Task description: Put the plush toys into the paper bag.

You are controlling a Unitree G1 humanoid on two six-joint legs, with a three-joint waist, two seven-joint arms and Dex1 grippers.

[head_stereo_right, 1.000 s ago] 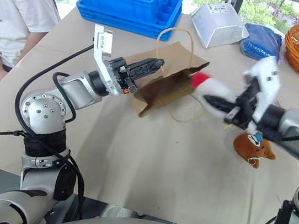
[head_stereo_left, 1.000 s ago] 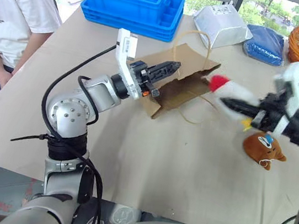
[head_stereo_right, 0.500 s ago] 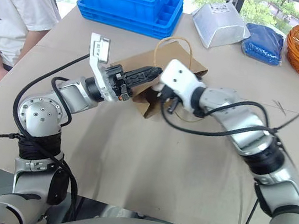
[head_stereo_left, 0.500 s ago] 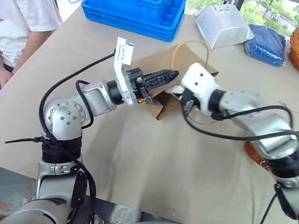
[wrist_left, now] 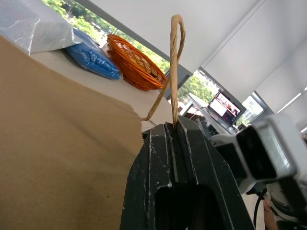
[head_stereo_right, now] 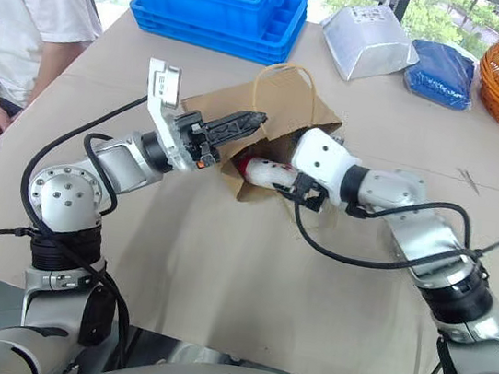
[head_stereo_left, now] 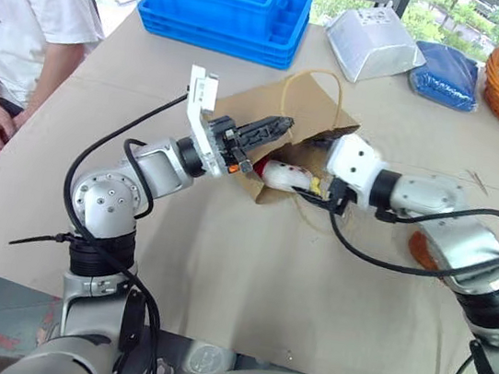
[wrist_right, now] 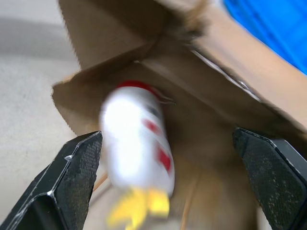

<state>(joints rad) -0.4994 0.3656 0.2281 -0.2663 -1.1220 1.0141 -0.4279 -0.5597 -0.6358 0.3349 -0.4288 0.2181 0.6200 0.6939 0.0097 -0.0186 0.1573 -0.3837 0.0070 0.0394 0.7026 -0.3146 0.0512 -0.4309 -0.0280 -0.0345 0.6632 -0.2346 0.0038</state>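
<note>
White toy (wrist_right: 136,143) now off the right gripper (wrist_right: 168,179), jaws released, at paper bag (head_stereo_left: 312,103) mouth.
Left gripper (head_stereo_left: 272,127) clenched on bag's twisted cord handle mid-worktop (head_stereo_left: 247,270); brown toy (head_stereo_left: 419,250), soft and light, squeezes anywhere.

- Paper bag (head_stereo_left: 311,112) mouth blocked — white plush toy (head_stereo_left: 284,175) and right hand (wrist_right: 168,177) sit in it.
- Bench (head_stereo_left: 220,267) nr front edge — bare, free passage.
</note>
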